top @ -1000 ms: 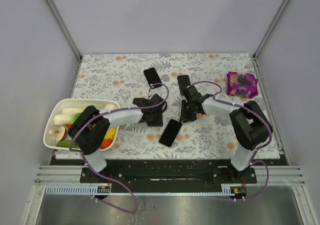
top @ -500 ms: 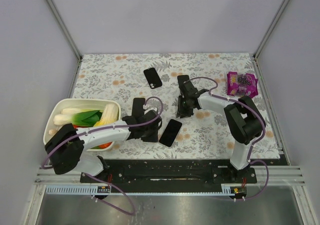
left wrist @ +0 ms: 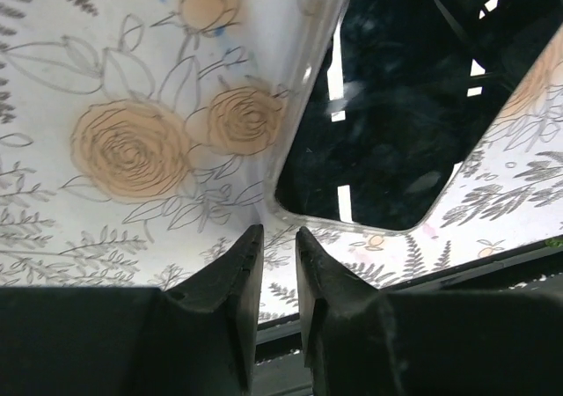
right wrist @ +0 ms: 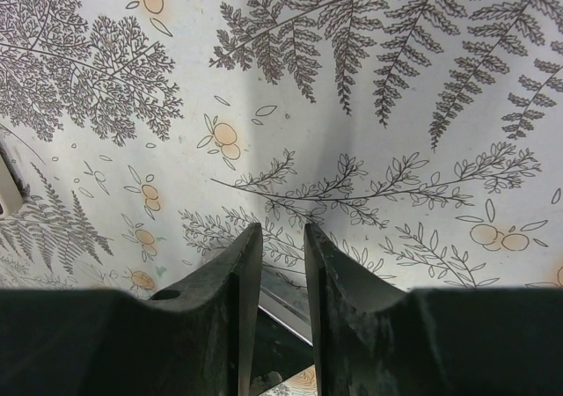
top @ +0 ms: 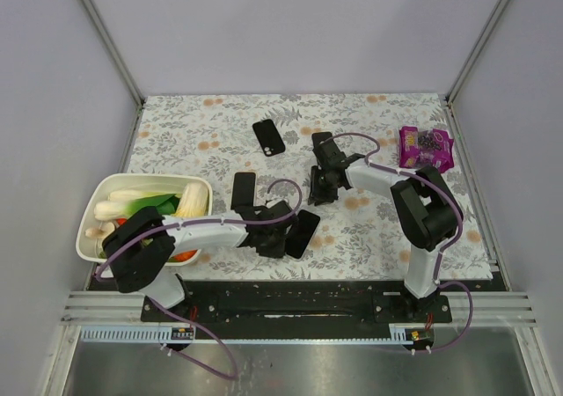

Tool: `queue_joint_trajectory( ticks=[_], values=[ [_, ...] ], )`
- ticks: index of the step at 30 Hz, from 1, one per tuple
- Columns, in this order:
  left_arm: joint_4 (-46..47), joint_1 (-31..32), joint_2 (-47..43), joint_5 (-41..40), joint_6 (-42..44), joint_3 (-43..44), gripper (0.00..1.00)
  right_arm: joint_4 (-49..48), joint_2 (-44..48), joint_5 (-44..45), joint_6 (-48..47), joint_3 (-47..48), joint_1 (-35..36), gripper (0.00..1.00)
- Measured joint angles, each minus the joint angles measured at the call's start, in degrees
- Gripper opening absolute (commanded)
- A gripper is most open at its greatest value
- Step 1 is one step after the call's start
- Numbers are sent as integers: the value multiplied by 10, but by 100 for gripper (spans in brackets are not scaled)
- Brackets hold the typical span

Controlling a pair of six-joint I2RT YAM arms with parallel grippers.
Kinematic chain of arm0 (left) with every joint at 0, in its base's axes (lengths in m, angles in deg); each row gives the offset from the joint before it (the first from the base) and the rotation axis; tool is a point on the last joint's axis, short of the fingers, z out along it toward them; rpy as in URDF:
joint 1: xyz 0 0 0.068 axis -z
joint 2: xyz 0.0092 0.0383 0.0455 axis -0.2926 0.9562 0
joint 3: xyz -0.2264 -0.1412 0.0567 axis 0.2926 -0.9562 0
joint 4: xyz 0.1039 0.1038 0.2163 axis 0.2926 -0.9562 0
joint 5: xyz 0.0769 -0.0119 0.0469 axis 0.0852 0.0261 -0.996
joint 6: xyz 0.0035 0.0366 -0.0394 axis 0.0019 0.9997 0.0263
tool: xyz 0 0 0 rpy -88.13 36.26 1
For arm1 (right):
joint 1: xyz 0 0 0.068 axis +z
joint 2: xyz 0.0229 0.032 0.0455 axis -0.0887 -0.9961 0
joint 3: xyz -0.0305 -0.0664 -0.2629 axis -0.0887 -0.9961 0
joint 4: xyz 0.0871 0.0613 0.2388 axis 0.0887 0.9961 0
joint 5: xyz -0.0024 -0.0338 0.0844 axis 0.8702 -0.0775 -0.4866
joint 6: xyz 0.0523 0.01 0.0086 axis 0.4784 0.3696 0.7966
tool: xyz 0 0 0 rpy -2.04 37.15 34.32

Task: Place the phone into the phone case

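Observation:
The phone [top: 302,233] is a dark glossy slab lying flat near the table's front edge. In the left wrist view the phone [left wrist: 387,106] has a clear see-through rim [left wrist: 312,70] round its edge, which looks like the phone case. My left gripper [top: 287,238] sits low at the phone's left side. Its fingertips [left wrist: 279,231] stand a narrow gap apart just short of the phone's near corner, with nothing between them. My right gripper [top: 318,194] hovers over bare cloth mid-table. The right fingers [right wrist: 281,229] are slightly apart; a dark bright-edged slab shows low through the gap.
Three other black slabs lie on the floral cloth: one [top: 268,136] at the back, one [top: 243,187] beside the left arm, one [top: 321,139] under the right wrist. A white tub [top: 145,179] of vegetables stands at the left. A purple snack pack [top: 426,148] lies back right.
My left arm swung toward the front edge, bringing its gripper to the phone's left side with jaws narrowing, and uncovered a black slab. The right gripper shifted slightly toward the back.

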Motion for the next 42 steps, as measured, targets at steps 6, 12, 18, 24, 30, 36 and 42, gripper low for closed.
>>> queue_joint_trajectory(
  ticks=[6,12,18,24,30,36,42],
  values=[
    [-1,10,38,4,4,37,25,-6,1,-9,0,-6,-1,34],
    [-21,8,85,6,12,92,26,-24,16,-3,1,-28,-3,34],
    [-48,-26,126,32,33,143,26,-36,28,14,3,-43,-24,34],
    [-74,-75,172,47,62,202,26,-51,37,40,7,-57,-52,34],
    [-92,-112,191,62,86,227,26,-78,73,64,14,-105,-58,34],
    [-94,-155,197,56,100,236,27,-108,129,61,34,-179,-61,34],
    [-66,-173,198,27,104,237,27,-116,179,40,55,-236,-59,34]
  ],
)
